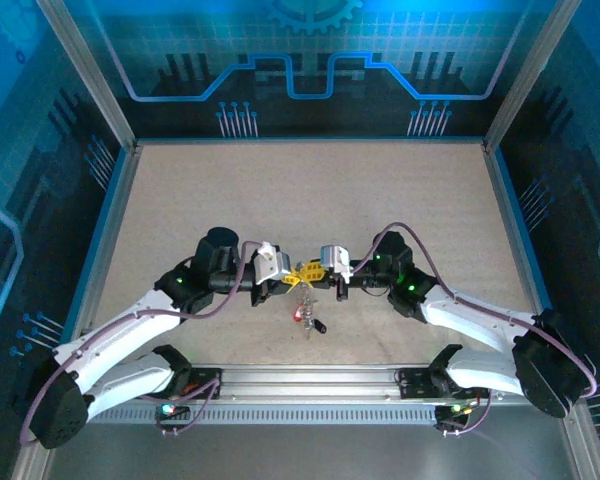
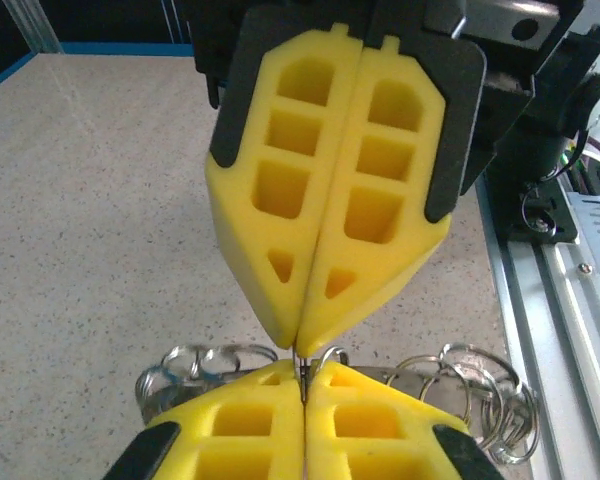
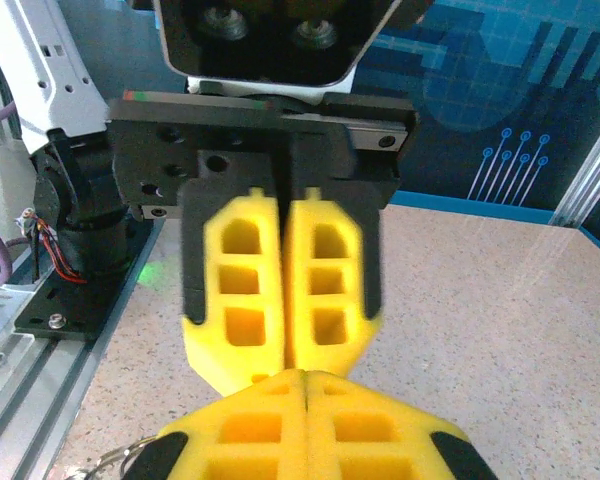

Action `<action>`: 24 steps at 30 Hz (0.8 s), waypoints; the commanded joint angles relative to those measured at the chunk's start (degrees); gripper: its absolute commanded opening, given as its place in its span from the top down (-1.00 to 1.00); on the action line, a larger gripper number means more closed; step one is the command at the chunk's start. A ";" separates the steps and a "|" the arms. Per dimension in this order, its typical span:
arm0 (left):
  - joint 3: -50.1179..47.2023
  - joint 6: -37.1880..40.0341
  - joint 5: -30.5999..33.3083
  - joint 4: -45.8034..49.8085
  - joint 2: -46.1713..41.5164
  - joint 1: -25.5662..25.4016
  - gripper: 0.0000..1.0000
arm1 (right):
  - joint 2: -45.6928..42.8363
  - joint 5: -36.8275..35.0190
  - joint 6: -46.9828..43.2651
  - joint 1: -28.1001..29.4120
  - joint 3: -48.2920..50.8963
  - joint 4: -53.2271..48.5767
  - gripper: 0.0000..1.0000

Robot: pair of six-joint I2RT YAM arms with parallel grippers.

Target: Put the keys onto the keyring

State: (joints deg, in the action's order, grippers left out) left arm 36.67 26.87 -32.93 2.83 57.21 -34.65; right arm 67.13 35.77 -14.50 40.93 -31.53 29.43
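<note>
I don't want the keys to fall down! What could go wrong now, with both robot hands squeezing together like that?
Both jaws are shut tip to tip, the left gripper and right gripper pinching just a thin sliver of the ring; it could slip out. The keys seem to dangle below and might swing or drop. The loose rings beside the tips could snag.

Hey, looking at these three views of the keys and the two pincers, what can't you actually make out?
Top view: the keys are too small to count.
Left wrist view: what the left pincer and right pincer pinch is hidden between their shut yellow tips.
Right wrist view: a ring is cut off by the bottom edge.
</note>
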 commanded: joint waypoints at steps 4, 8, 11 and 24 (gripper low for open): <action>4.20 3.37 -1.00 3.59 0.45 -0.10 1.00 | -0.36 -0.12 -2.25 0.86 -2.16 -1.44 1.00; 7.87 8.27 0.25 11.93 0.19 -0.54 1.00 | -3.08 -4.67 -9.30 1.00 -4.99 -13.47 0.87; 10.95 12.73 3.48 19.07 0.39 -1.91 1.00 | -4.53 -7.66 -12.42 0.85 -6.21 -19.91 0.71; 16.12 19.66 11.22 28.69 1.51 -5.75 1.00 | -1.71 -3.43 -14.53 2.03 -9.85 -26.81 0.47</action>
State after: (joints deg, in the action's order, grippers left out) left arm 50.87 44.42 -22.41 30.41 58.85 -40.05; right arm 64.66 30.35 -27.51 41.76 -38.81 5.91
